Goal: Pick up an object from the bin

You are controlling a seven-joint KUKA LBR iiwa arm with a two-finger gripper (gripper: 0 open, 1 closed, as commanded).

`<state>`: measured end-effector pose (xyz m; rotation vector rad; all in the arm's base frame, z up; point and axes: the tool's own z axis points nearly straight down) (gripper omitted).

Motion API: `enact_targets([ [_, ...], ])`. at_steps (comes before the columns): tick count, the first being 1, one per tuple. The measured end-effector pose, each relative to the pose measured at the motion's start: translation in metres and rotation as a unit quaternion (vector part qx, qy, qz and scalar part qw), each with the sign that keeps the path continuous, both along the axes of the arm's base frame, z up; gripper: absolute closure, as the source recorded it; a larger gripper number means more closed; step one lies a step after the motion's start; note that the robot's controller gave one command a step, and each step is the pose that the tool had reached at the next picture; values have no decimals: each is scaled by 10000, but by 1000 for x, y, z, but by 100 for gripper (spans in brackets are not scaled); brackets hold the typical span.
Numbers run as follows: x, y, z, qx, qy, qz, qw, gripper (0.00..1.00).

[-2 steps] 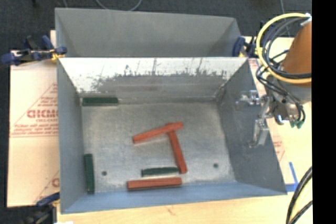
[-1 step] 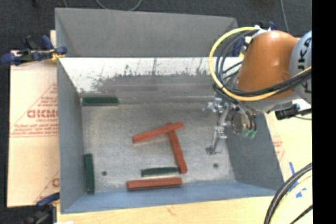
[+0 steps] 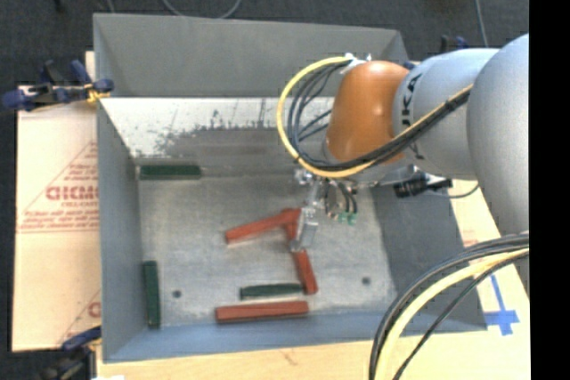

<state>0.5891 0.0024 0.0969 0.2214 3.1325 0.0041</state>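
My gripper (image 3: 307,227) hangs low in the middle of the bin, under the orange wrist cover. Its fingertips stand at the right end of a red-brown stick (image 3: 260,228) that lies slanted across the bin floor. A second, shorter red-brown stick (image 3: 305,271) runs down and to the right from just below the fingertips. Below that lies a short dark green stick (image 3: 269,290), flat on the floor. Whether the fingers grip the slanted stick is hidden by the gripper body.
A long red-brown stick (image 3: 262,311) lies along the front wall. One dark green stick (image 3: 151,293) stands along the left wall, another (image 3: 169,172) lies at the back left. The arm and its cables cover the bin's right back part.
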Motion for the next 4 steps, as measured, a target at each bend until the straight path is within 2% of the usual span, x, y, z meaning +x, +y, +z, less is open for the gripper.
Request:
enact_targets([
  [1, 6, 14, -26, -17, 4, 418, 9991, 0],
  [2, 7, 14, -25, -19, -7, 425, 9991, 100],
  [3, 21, 36, -26, -21, -30, 2460, 9693, 100],
  [4, 40, -30, -10, -42, -26, 4056, 9141, 100],
])
